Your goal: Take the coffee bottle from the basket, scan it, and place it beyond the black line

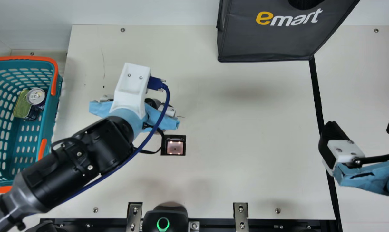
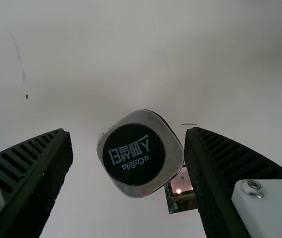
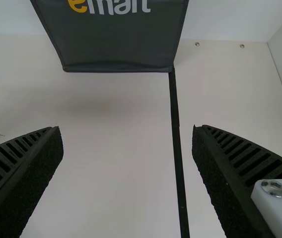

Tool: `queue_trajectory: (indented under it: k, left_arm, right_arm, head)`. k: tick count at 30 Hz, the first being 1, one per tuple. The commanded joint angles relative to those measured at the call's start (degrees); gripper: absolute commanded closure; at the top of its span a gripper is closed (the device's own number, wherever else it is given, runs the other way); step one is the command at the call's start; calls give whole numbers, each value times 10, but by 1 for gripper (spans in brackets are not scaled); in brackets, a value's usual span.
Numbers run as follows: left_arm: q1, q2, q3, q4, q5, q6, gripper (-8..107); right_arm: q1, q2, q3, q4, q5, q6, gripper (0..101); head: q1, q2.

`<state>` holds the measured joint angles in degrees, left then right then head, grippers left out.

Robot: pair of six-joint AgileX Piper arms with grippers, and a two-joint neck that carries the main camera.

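Note:
My left gripper hangs over the table beside the scanner, its fingers mostly hidden behind the wrist. In the left wrist view, the coffee bottle stands upright, dark cap toward the camera, between the spread fingers of my left gripper; a gap separates it from the left finger, and whether it touches the right one I cannot tell. The scanner shows behind it. My right gripper is open and empty near the black line; in the right wrist view the line runs between the fingers of that gripper.
At the left, the teal basket with orange handles holds a can and a green-lidded tin. A dark grey bag stands at the back by the black line. A black device with a green ring is at the front edge.

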<state>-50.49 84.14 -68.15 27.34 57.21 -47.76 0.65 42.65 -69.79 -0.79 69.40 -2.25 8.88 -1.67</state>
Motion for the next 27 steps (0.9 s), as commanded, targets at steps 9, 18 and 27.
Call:
queue_trajectory:
  k: [9,18,27]
  left_arm:
    - [-7,4,6,5,-7,-12,36]
    - [-4,0,10,4,-23,-2,89]
    - [18,-29,28,-19,-83,91,89]
  right_arm:
    - [0,0,0,0,1,0,10]
    - [0,0,0,0,0,0,10]
    - [0,0,0,0,0,0,10]
  head:
    - [-10,1]
    - [-10,1]
    - [-10,1]
